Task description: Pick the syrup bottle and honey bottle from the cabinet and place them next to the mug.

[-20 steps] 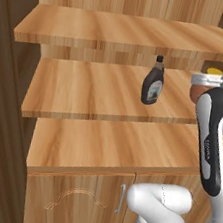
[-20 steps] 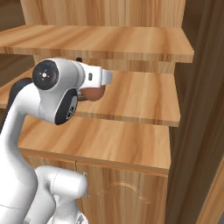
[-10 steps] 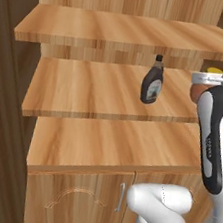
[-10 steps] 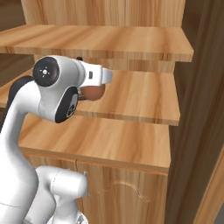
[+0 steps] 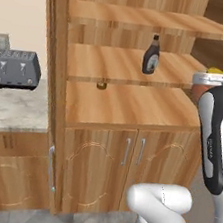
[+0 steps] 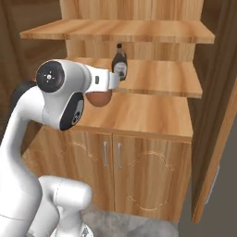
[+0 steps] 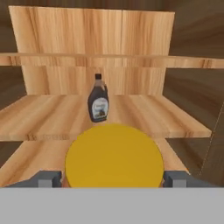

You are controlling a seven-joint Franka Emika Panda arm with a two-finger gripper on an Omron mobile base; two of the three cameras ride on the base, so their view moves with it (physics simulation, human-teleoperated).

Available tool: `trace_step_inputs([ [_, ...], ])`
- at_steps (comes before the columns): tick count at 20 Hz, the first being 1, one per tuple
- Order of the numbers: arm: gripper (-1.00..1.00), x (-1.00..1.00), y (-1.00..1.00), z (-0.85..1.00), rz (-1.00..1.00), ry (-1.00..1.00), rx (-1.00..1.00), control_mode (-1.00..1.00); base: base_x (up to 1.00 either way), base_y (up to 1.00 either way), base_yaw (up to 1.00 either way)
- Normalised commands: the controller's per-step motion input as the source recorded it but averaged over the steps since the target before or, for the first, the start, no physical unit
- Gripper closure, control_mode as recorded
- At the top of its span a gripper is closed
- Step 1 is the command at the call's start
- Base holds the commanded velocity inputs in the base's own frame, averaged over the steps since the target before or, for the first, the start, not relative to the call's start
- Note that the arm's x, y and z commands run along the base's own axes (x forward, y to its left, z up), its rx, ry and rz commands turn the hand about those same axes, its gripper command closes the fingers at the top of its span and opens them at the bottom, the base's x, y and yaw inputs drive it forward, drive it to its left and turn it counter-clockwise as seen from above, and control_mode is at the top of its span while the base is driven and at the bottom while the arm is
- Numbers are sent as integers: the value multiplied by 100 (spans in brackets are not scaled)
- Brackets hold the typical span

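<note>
The honey bottle [image 7: 114, 155] fills the lower middle of the hand view with its yellow lid. My gripper [image 7: 113, 177] is shut on it, one finger on each side. Seen from the base, the reddish-brown honey bottle [image 5: 203, 86] hangs in front of the cabinet [image 5: 109, 103], beside my forearm, level with the lower shelf [image 6: 139, 111]. The dark syrup bottle [image 5: 151, 55] stands upright on the middle shelf, behind the held jar [image 6: 98, 98] and apart from it. That syrup bottle [image 7: 98, 104] stands straight ahead of the hand. The mug is out of view.
A grey toaster [image 5: 16, 68] sits on a stone counter [image 5: 12, 111] left of the cabinet. A small dark round thing [image 5: 101, 86] lies at the back of the lower shelf. Panelled doors [image 5: 127, 156] are shut below. An open wooden door [image 6: 217, 139] stands at the right.
The whole picture has drawn back from the cabinet, so the camera moved. The honey bottle stays in my gripper and is now out in front of the shelves.
</note>
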Motion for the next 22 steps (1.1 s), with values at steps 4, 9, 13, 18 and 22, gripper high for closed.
trace_step_inputs([
  [4, 100, 0, 0, 0, 0, 0, 0, 100, -100, 74, 0],
  [9, 100, 0, 0, 0, 0, 0, 0, 100, -100, 81, 3],
  [13, 100, 0, 0, 0, 0, 0, 0, 100, -100, 68, 1],
  [18, 100, 0, 0, 0, 0, 0, 0, 100, -95, 51, 0],
  [22, 100, 0, 0, 0, 0, 0, 0, 100, -24, 66, 0],
])
